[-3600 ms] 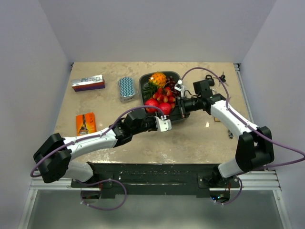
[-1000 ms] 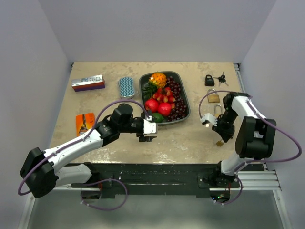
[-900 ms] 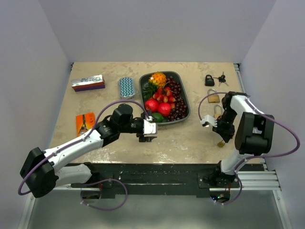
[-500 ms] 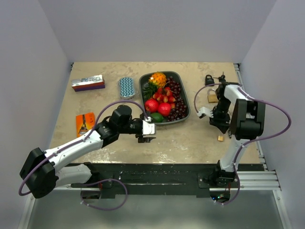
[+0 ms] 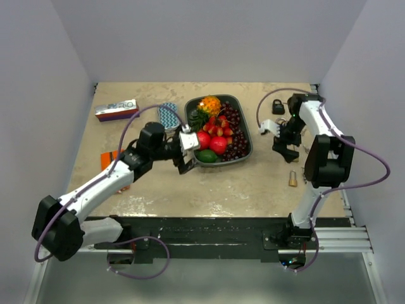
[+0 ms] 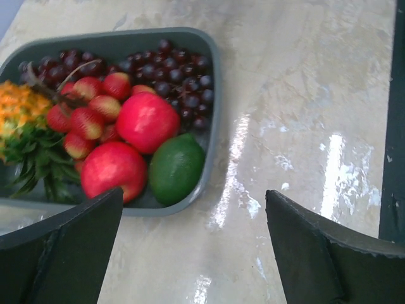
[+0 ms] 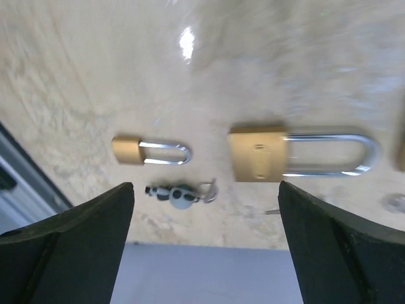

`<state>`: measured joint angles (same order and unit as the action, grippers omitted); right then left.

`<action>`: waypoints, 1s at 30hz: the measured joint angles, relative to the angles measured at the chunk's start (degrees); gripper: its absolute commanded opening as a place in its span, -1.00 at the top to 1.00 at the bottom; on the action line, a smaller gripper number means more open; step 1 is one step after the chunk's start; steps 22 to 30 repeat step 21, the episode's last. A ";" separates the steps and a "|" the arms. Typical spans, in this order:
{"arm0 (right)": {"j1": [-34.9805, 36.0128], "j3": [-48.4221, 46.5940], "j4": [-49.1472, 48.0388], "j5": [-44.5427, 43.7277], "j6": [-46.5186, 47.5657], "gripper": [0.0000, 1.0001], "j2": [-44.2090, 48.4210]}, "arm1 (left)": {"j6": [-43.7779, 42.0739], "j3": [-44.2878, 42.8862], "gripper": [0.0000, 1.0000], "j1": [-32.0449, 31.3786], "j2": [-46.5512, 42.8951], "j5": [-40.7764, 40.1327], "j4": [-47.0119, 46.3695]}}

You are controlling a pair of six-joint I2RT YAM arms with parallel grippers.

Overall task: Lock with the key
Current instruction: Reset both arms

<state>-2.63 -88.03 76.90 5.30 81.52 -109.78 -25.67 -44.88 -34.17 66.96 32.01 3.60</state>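
In the right wrist view a key [image 7: 180, 194] with a teal and black fob lies on the table near the wall. Above it lie a small brass padlock [image 7: 126, 150] and a larger brass padlock [image 7: 259, 154], both with the shackle to the right. My right gripper [image 7: 205, 215] hovers open over them, holding nothing; from above it [image 5: 276, 134] is at the right back of the table. The small brass padlock [image 5: 293, 178] lies nearer the front. My left gripper [image 6: 195, 206] is open and empty by the fruit tray's near corner [image 5: 185, 152].
A grey tray [image 6: 215, 95] holds apples, a lime [image 6: 176, 168], strawberries and cherries. A black padlock [image 5: 278, 105] sits at the back right. A purple box [image 5: 116, 109], a chevron tin [image 5: 167, 116] and an orange booklet [image 5: 112, 161] lie on the left.
My right gripper opened, leaving the small brass padlock near the front, and swung toward the back right. My left arm drew back toward the tray and its jaws widened.
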 measured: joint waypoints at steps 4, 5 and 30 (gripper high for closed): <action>0.02 -10.14 -0.48 10.45 -8.96 -0.98 1.68 | 5.70 -14.75 -0.99 3.80 8.24 -2.25 6.99; 0.02 -12.31 -1.01 13.94 -12.02 -0.98 2.19 | 7.15 -19.06 -0.99 5.07 10.56 -2.47 9.11; 6.88 18.21 -46.60 25.70 -65.57 -0.98 25.55 | 20.70 -30.10 -0.99 27.80 25.35 -7.74 27.58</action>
